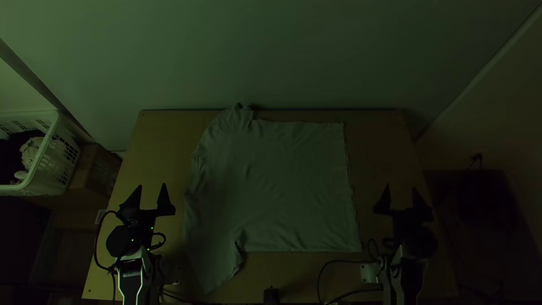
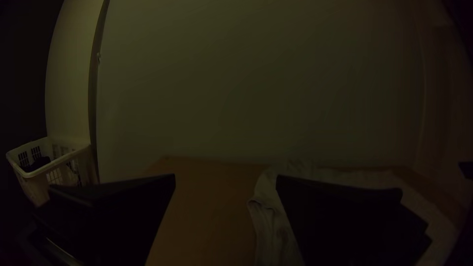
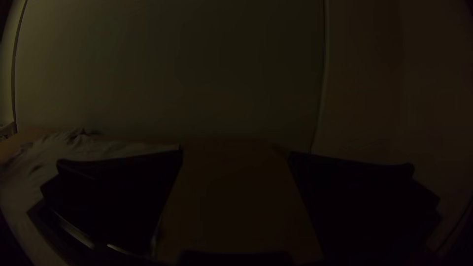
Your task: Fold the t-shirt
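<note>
From my station I have the shirt [image 1: 282,186] laid out on the table [image 1: 155,147], its wide body spread over the middle, with shallow wrinkles running across it. A straight edge faces the right gripper [image 1: 401,187], and another straight edge runs along the near side as far as a small tuck [image 1: 240,243]. Past that tuck, a flap [image 1: 217,271] slants down toward the table's near edge, on the left gripper [image 1: 152,185] side. At the far side a second flap [image 1: 234,116] lies crumpled, touching the table's far edge, and the border between the two flaps is rumpled and uneven. My left gripper is released, its fingers [image 2: 116,212] parted wide, over the wood just beside the shirt and apart from it. My right gripper is released as well, fingers [image 3: 123,197] well separated, over the wood on the other side, near the shirt's straight edge. In my left wrist view, folds of the shirt show up past one finger, with wood in the gap. Off the table's left side I can see a white basket [image 1: 70,147] holding dark and pale cloth [image 1: 31,151], with a brown box [image 1: 96,172] next to it. Black cables [image 1: 333,262] loop by both grippers.
</note>
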`<state>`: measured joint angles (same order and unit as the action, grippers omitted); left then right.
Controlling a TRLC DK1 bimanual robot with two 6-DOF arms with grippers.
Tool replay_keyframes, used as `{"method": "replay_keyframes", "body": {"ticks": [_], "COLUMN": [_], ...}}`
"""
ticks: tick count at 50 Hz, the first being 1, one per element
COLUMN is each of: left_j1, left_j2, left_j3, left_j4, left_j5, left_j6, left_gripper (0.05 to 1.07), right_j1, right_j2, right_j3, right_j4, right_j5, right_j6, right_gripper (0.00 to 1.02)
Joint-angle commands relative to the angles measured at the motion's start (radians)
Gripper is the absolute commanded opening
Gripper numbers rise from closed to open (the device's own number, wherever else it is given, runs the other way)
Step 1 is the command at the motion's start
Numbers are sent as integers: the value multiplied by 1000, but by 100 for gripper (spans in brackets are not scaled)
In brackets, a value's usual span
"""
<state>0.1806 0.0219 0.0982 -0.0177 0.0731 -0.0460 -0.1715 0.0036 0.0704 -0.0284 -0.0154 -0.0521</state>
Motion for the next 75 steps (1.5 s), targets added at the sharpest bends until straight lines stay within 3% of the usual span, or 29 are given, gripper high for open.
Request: {"method": "replay_keyframes", "body": {"ticks": [1,14,35,59,67,75], "left_j1": [7,-1,-36,-96,-132,-168], "left_j2": [55,346,624,990,1158,1285], "left_j3": [90,371,716,1045,1193,1282], "left_j4": [27,33,27,-33,-122,-117], "left_j5": [-6,-6,-6,-6,-4,-4], "left_j6": [15,15,9,14,15,-6], "left_gripper": [103,103,103,103,103,103], "right_j1": [21,30,30,142,156,170], "right_j2": [24,257,656,1122,1240,1349], "right_j3": [86,302,643,1033,1123,1223], "right_j4": [21,81,91,61,56,13], "right_j5": [0,0,0,3,3,3], "right_j6": [18,18,32,32,32,34], "right_gripper": [98,98,98,98,98,98]}}
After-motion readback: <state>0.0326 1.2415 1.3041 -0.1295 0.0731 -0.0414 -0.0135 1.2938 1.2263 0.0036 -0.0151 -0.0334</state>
